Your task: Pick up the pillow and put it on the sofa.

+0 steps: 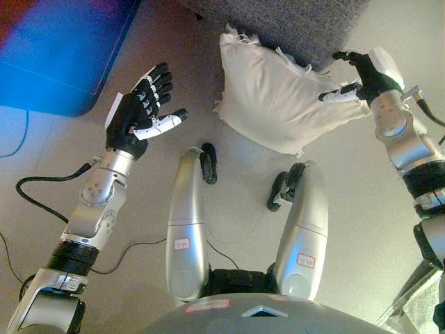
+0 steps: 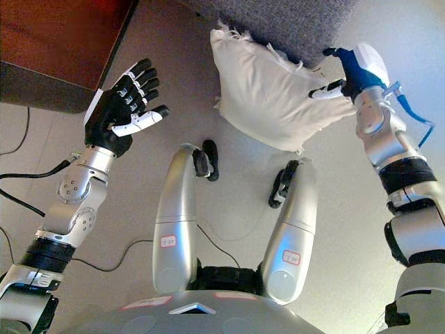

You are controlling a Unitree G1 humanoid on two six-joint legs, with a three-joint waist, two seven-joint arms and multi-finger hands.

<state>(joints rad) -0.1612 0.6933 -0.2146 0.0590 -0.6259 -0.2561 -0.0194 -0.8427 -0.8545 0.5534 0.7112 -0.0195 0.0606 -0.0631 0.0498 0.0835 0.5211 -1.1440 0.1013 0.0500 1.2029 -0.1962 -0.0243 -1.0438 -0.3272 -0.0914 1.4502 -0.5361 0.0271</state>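
A white pillow [image 1: 278, 97] with frayed corners lies on the floor, its top edge against the base of the grey sofa [image 1: 299, 24]. My right hand [image 1: 361, 73] is at the pillow's right corner. Its fingers are spread, with one white tip resting on the cloth and a dark finger reaching over the top edge. My left hand [image 1: 142, 104] is raised to the left of the pillow, palm facing inward and fingers straight. It is a hand's width away from the pillow and holds nothing.
A dark brown piece of furniture [image 2: 55, 49] fills the upper left corner, close behind my left hand. Pale floor [image 2: 243, 209] stretches below the pillow.
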